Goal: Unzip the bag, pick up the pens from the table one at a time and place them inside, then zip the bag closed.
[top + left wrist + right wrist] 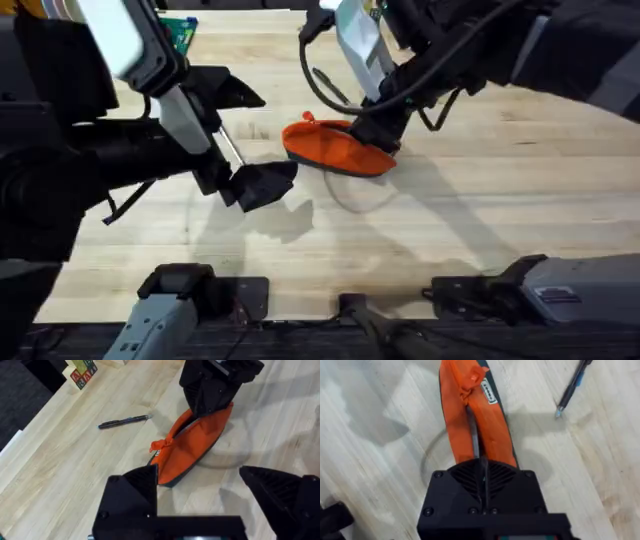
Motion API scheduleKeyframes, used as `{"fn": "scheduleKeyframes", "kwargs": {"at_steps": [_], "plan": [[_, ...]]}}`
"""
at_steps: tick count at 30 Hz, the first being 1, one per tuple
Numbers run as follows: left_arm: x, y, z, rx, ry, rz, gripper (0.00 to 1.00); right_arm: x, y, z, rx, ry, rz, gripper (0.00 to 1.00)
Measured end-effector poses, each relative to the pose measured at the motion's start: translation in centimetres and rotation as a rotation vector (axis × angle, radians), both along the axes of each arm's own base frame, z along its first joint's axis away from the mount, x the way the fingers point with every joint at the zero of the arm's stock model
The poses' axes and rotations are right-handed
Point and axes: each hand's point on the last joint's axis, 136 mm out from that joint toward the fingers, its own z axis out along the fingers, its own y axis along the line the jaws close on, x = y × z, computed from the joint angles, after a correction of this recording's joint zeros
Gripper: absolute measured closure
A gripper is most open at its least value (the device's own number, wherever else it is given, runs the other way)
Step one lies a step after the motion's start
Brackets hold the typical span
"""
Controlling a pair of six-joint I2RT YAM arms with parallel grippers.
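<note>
Pale wood table (480,210), orange bag (335,148), 1 pen (123,421)

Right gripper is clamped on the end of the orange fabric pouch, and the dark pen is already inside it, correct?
Not quite. The right gripper is clamped on the orange fabric pouch, but the left wrist view shows the dark pen lying on the wooden table, outside it.

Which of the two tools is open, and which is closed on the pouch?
The left tool is open, hovering off the orange pouch. The right tool is closed, fingers together on the pouch's end.
</note>
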Motion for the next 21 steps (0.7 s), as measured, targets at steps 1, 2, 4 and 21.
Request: {"fn": "scheduleKeyframes", "kwargs": {"at_steps": [1, 2, 4, 21], "plan": [[0.0, 0.0, 0.0, 0.0, 0.0, 0.0, 0.007, -0.1, 0.0, -0.2, -0.004, 0.004, 0.006, 0.968], [0.0, 0.0, 0.0, 0.0, 0.0, 0.0, 0.007, -0.3, -0.1, -0.5, -0.009, 0.008, 0.014, 0.968], [0.0, 0.0, 0.0, 0.0, 0.0, 0.0, 0.007, -0.6, -0.2, -1.1, -0.016, 0.011, 0.032, 0.968], [0.0, 0.0, 0.0, -0.002, 0.002, 0.001, 0.007, 2.4, 1.8, -2.9, 0.059, -0.145, 0.064, 0.969]]}}
